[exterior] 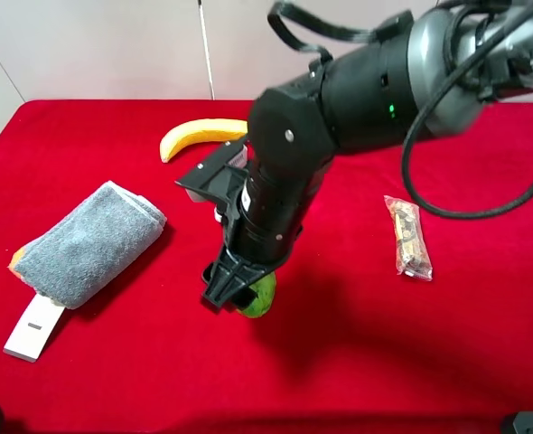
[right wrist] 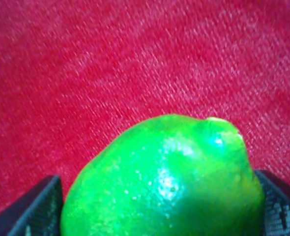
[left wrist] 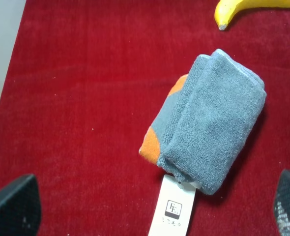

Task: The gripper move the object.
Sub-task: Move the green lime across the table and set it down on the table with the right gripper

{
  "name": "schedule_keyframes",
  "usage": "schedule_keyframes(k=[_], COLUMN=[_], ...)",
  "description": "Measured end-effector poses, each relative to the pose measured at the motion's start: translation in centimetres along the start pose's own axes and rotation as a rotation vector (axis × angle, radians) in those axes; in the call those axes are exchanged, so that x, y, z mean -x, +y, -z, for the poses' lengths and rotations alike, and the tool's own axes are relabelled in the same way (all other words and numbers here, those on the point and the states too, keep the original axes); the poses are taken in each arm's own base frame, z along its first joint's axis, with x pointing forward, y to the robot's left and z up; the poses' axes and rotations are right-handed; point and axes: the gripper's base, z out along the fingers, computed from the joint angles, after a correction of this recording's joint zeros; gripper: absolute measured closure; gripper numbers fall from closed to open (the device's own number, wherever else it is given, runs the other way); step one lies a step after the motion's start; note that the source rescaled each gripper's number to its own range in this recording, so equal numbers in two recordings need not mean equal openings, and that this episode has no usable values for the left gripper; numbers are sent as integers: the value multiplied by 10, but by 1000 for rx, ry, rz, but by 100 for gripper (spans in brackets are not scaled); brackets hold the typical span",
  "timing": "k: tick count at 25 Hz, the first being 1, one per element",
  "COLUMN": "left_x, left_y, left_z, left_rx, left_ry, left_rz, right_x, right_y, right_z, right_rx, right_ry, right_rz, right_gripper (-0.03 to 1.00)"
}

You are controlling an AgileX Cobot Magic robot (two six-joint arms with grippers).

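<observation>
The green fruit is held above the red cloth near the front middle. My right gripper reaches across the middle and points down, holding it. In the right wrist view the fruit fills the gap of the right gripper, with a black finger against one side and the other finger against the other. The fruit is up off the cloth. My left gripper hangs open and empty above the folded towel; only its two fingertips show.
A folded grey towel lies at the left, partly orange, with a white tag at its front end. A yellow banana lies at the back. A clear snack packet lies at the right.
</observation>
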Motion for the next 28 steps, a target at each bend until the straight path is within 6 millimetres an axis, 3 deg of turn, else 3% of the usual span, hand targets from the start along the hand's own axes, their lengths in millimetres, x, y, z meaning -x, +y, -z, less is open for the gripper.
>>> schedule_keyframes(k=[12,28], left_x=[0,0], left_y=[0,0], left_z=[0,0], left_rx=[0,0], left_ry=[0,0], left_rz=[0,0], right_x=[-14,-15], right_y=[-4,-4], right_z=[-28,-28], right_rx=[-7,-7], right_ry=[58,64], right_rz=[-15,-15], right_gripper=[97,97])
